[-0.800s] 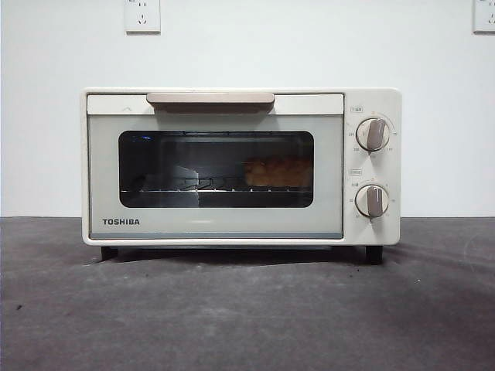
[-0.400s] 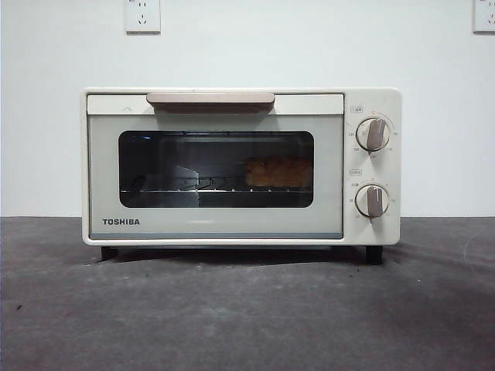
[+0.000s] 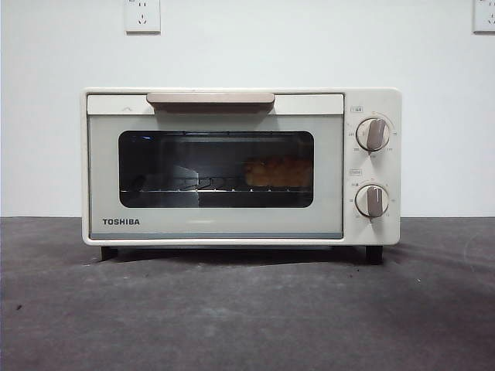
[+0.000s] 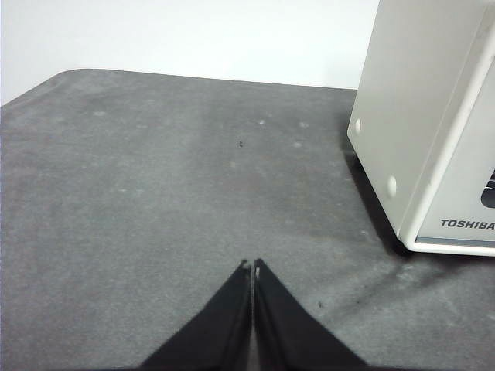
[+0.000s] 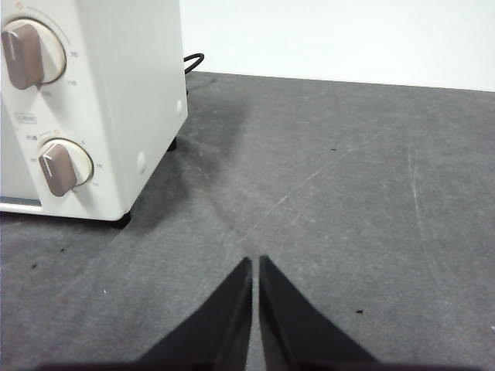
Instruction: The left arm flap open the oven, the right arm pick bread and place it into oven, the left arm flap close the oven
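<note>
While the oven [image 3: 240,166] sits shut at the middle of the bench [image 3: 247,309], I see the bread [image 3: 278,171] behind its dark glass, lying on the wire rack [image 3: 186,185] toward the 3 o'clock side of the window. Its handle [image 3: 210,99] runs along the door's top edge at 12 o'clock, and both knobs [image 3: 373,134] stand on the panel at 3 o'clock of the door. My left tool [image 4: 252,267] hangs over bare bench, jaws pressed together and empty, with the oven's TOSHIBA corner near it. My right tool [image 5: 255,263] is closed on nothing too, hovering over the bench near the knob end, where a black cord [image 5: 193,60] trails behind the oven. Two wall sockets [image 3: 142,15] sit high on the wall.
</note>
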